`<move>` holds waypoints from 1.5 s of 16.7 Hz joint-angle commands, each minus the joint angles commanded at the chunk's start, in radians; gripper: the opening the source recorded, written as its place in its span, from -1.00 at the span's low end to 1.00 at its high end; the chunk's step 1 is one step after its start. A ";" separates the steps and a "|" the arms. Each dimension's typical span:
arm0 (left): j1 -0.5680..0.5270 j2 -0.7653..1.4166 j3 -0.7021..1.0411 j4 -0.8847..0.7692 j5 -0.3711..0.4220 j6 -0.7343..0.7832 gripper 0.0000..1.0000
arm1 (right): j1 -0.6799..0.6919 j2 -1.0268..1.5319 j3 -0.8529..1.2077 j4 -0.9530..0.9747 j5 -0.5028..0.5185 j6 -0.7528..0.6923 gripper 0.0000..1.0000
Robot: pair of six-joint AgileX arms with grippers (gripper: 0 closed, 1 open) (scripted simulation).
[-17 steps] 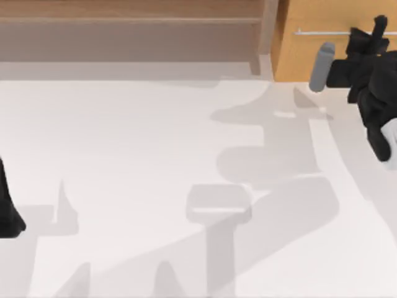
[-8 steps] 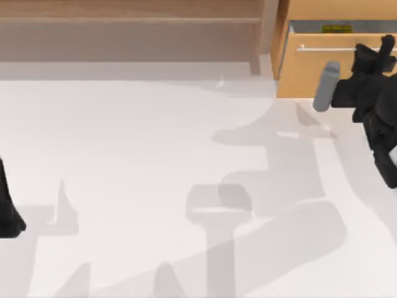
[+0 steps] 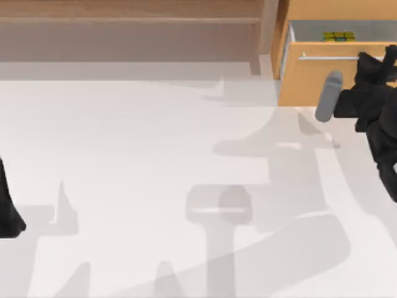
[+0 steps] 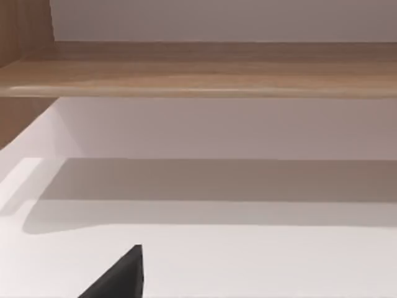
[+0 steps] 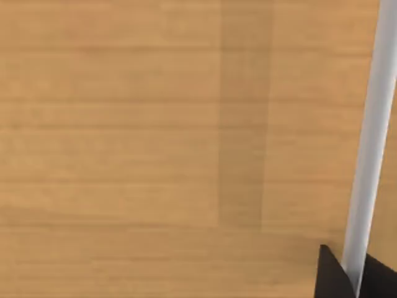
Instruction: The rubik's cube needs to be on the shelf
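Note:
The rubik's cube (image 3: 339, 36), yellow and green, lies inside the pulled-out drawer (image 3: 313, 84) of the orange-tan cabinet (image 3: 322, 9) at the back right. My right gripper (image 3: 387, 57) is shut on the drawer's metal bar handle (image 3: 329, 57). In the right wrist view the handle (image 5: 371, 136) runs between the two dark fingertips (image 5: 330, 278) of the right gripper (image 5: 355, 280). The brown wooden shelf (image 3: 130, 18) spans the back left, with its upright post (image 3: 268, 31) beside the cabinet. My left arm (image 3: 7, 208) is parked at the table's left edge.
The white table (image 3: 142, 155) stretches from the shelf to the front, crossed by arm shadows. In the left wrist view the shelf board (image 4: 198, 68) hangs above the table, with open room beneath it.
The drawer has slid out toward the table's front, pulled by my right gripper. The rubik's cube inside has come into sight. The left arm has not moved.

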 joint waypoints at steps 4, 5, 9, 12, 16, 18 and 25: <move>0.000 0.000 0.000 0.000 0.000 0.000 1.00 | 0.017 -0.036 -0.071 0.054 0.017 0.001 -1.00; 0.000 0.000 0.000 0.000 0.000 0.000 1.00 | 0.023 -0.046 -0.113 0.071 0.022 0.001 -1.00; 0.000 0.000 0.000 0.000 0.000 0.000 1.00 | 0.045 -0.093 -0.252 0.151 0.043 0.002 -1.00; 0.000 0.000 0.000 0.000 0.000 0.000 1.00 | 0.050 -0.102 -0.263 0.161 0.049 0.002 -1.00; 0.000 0.000 0.000 0.000 0.000 0.000 1.00 | 0.060 -0.112 -0.296 0.190 0.056 0.002 -1.00; 0.000 0.000 0.000 0.000 0.000 0.000 1.00 | 0.076 -0.125 -0.355 0.231 0.074 0.002 -1.00; 0.000 0.000 0.000 0.000 0.000 0.000 1.00 | 0.119 -0.167 -0.506 0.337 0.121 0.002 -1.00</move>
